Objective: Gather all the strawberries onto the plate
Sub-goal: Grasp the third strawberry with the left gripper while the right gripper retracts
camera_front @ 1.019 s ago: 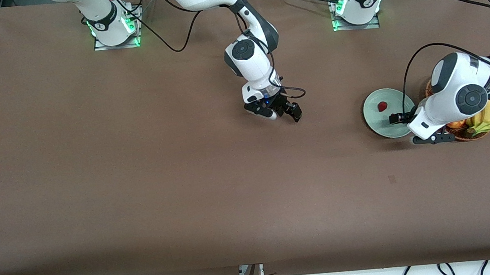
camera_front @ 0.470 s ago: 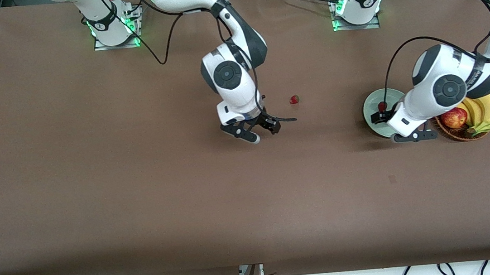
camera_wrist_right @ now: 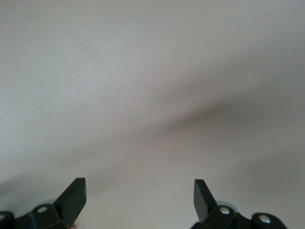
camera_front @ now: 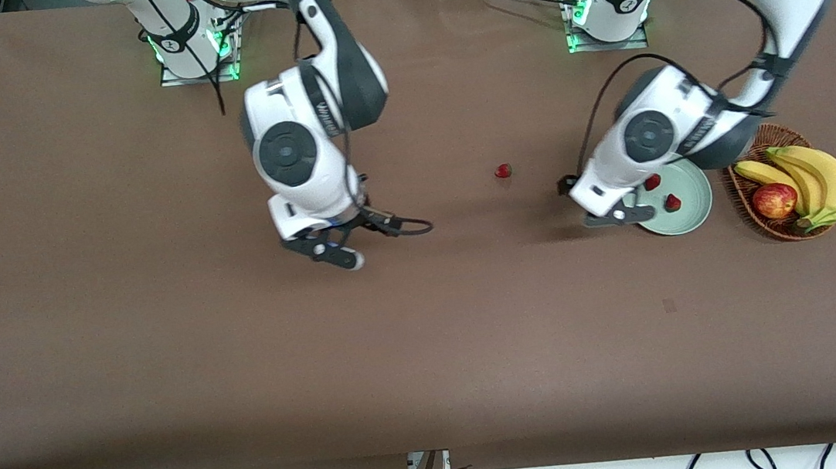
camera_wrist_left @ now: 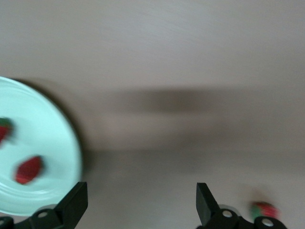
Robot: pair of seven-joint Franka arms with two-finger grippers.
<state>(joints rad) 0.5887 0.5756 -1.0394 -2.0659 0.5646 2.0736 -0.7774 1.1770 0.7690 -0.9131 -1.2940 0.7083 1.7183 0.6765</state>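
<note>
The mint-green plate (camera_front: 693, 188) lies next to the basket and holds two strawberries (camera_front: 652, 182) (camera_front: 672, 201). A third strawberry (camera_front: 503, 171) lies on the bare table toward the middle. My left gripper (camera_front: 589, 202) is open and empty, low over the table at the plate's edge, between the plate and the lone strawberry. Its wrist view shows the plate (camera_wrist_left: 47, 138), two berries (camera_wrist_left: 29, 169) (camera_wrist_left: 4, 130) and the lone berry (camera_wrist_left: 264, 210). My right gripper (camera_front: 356, 239) is open and empty over bare table; its wrist view (camera_wrist_right: 139, 198) shows only tabletop.
A brown wicker basket (camera_front: 775, 229) with bananas (camera_front: 815, 173) and a red-yellow apple (camera_front: 774, 200) stands at the left arm's end of the table, beside the plate. The brown tabletop (camera_front: 245, 361) stretches wide toward the front camera.
My right arm has swung away toward its own end, uncovering the lone strawberry. My left gripper has moved from over the basket and plate toward the table's middle; a second strawberry now lies on the plate.
</note>
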